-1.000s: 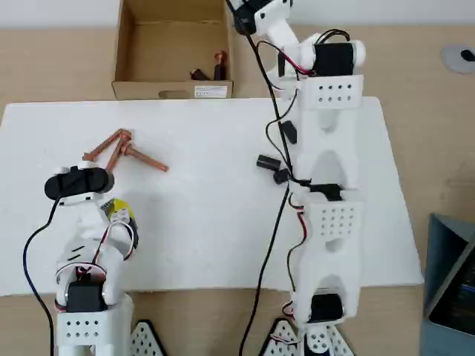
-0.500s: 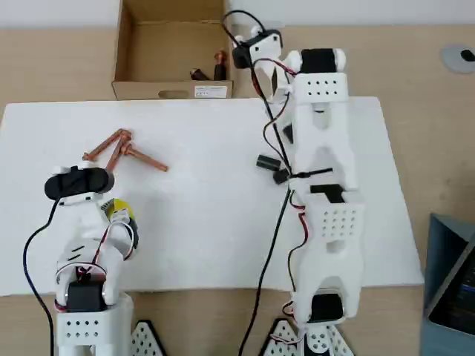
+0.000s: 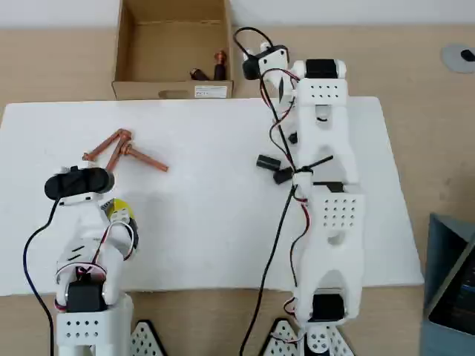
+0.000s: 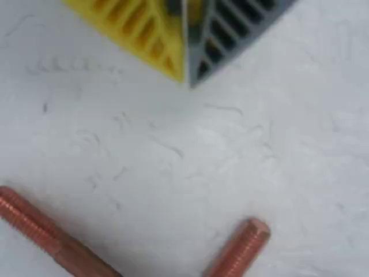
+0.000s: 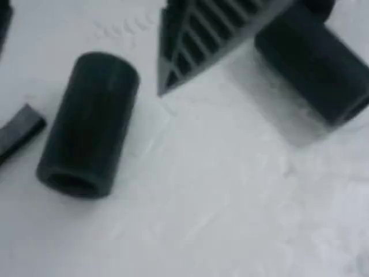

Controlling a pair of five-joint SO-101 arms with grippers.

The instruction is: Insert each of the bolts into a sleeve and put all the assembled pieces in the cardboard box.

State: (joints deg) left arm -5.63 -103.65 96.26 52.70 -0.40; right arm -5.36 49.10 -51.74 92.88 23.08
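Biggest first: white mat (image 3: 208, 222) over most of the tbl, w/ cardboard box (image 3: 123, 44) just past its far edge. In the box, by the corner nearest the right arm: a couple of done pieces (image 3: 211, 72), so job partly done, by the look of it. Left gripper (image 4: 185, 79) low over the mat, pinched all the way shut, yellow & grey tips together, nothing in it. Right gripper (image 5: 168, 83) low over the mat too, betw. the sleeves; can't tell if open or shut, nothing seen in it. Next, 3 bolts (image 3: 145, 159) in a little heap on the mat, heads close together, just ahead of the left gripper & well apart from the sleeves. Copper colour, prob. metal: hard, no bend, a bit heavy for the size, smooth & round, so likely to roll or slip. Best to pinch across the middle of the long part, not the head, & squeeze firm. Smallest: 3 black sleeves (image 5: 89, 133) lying on their sides near the mat's middle, right beside the right arm. Short tubes, prob. plastic or rubber: light, not easy to break, quick to roll off if bumped. Best to grab round the side, at the middle, w/ the hole end left free for the bolt.
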